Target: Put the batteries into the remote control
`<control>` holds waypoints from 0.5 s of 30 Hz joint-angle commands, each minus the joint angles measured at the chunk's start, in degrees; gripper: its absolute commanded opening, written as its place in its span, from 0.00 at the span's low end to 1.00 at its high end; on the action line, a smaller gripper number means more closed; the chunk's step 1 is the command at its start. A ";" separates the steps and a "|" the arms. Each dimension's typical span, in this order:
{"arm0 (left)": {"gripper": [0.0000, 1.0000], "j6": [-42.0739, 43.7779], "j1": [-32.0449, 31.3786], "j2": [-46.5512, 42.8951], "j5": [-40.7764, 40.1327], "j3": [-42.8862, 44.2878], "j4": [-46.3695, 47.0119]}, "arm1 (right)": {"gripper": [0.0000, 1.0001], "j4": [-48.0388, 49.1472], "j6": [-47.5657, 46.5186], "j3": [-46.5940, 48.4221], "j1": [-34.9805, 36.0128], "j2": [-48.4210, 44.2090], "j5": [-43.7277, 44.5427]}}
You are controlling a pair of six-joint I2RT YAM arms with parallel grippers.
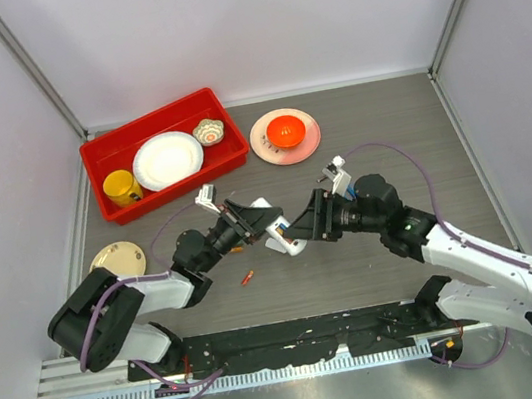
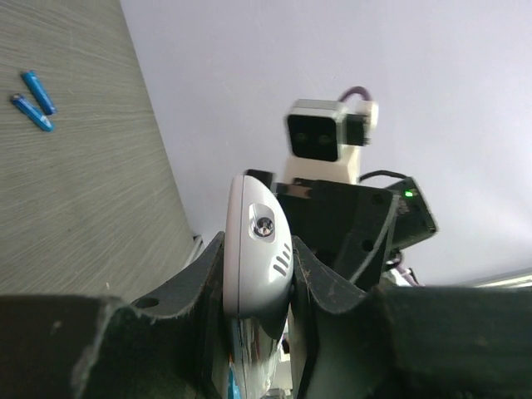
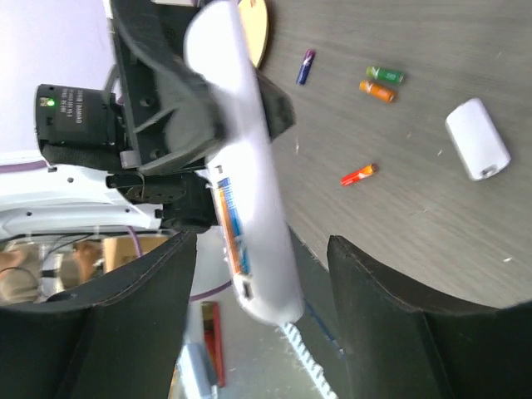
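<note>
Left claw (image 1: 252,220) clamped on remote (image 3: 249,166), right claw (image 1: 312,219) apart beside it. Two batteries look seated. Next, fetch battery cover off desk (image 3: 416,241).

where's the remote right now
The remote is off the table near the middle of the top view, clamped by the left gripper, with its free end between the open fingers of the right gripper.

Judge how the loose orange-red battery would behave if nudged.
The orange-red battery is a thin cylinder lying on its side on the table, so it probably rolls. Tiny and smooth, it may slip when pinched; likely rigid.
</note>
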 commanded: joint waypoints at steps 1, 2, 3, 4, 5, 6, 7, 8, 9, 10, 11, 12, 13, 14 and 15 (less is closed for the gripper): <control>0.00 1.42 3.39 -2.06 1.87 -1.39 10.43 | 0.70 -13.96 -12.61 10.40 -0.16 -5.51 9.19; 0.00 1.42 4.36 -2.33 2.41 -1.82 9.20 | 0.71 -16.51 -16.21 11.98 -0.16 -6.73 11.12; 0.01 1.15 6.37 -2.94 3.11 -2.61 8.84 | 0.71 -20.28 -18.24 14.26 -0.16 -7.01 14.97; 0.00 0.37 7.52 -3.38 3.82 -3.05 8.40 | 0.71 -22.49 -19.74 15.33 -0.16 -7.27 16.66; 0.00 -0.07 8.58 -3.82 5.48 -3.32 7.53 | 0.71 -24.17 -21.06 16.12 -0.16 -6.75 18.42; 0.00 -0.43 10.85 -5.13 6.36 -3.76 6.91 | 0.70 -26.88 -23.86 16.91 -0.16 -5.87 20.61; 0.00 -1.04 11.74 -5.84 7.16 -4.02 5.16 | 0.69 -28.13 -25.11 17.18 -0.16 -4.82 21.42; 0.00 -1.05 13.32 -6.89 9.25 -4.29 4.01 | 0.65 -29.01 -26.51 17.10 -0.24 -2.03 21.68; 0.00 -1.22 14.03 -8.81 10.40 -4.46 2.52 | 0.63 -29.98 -28.79 16.92 -0.16 -0.43 21.95; 0.00 -1.05 14.56 -10.14 11.46 -4.55 -0.63 | 0.62 -30.42 -29.94 16.83 -0.16 1.15 21.95; 0.00 -0.70 15.09 -11.37 12.60 -4.81 -2.14 | 0.59 -30.43 -30.91 16.66 0.02 2.91 22.04; 0.00 -0.61 15.18 -12.51 12.96 -5.42 -3.46 | 0.57 -29.38 -32.83 16.31 0.28 5.71 22.04; 0.00 -0.52 15.27 -15.22 12.88 -5.87 -5.47 | 0.57 -28.68 -33.64 16.04 0.63 7.22 22.13; 0.00 -0.34 15.35 -16.55 13.05 -6.39 -6.27 | 0.57 -28.06 -34.34 16.13 0.90 8.62 22.13; 0.00 -0.34 15.27 -18.22 13.31 -7.27 -7.15 | 0.57 -26.84 -35.30 16.22 1.16 11.60 21.95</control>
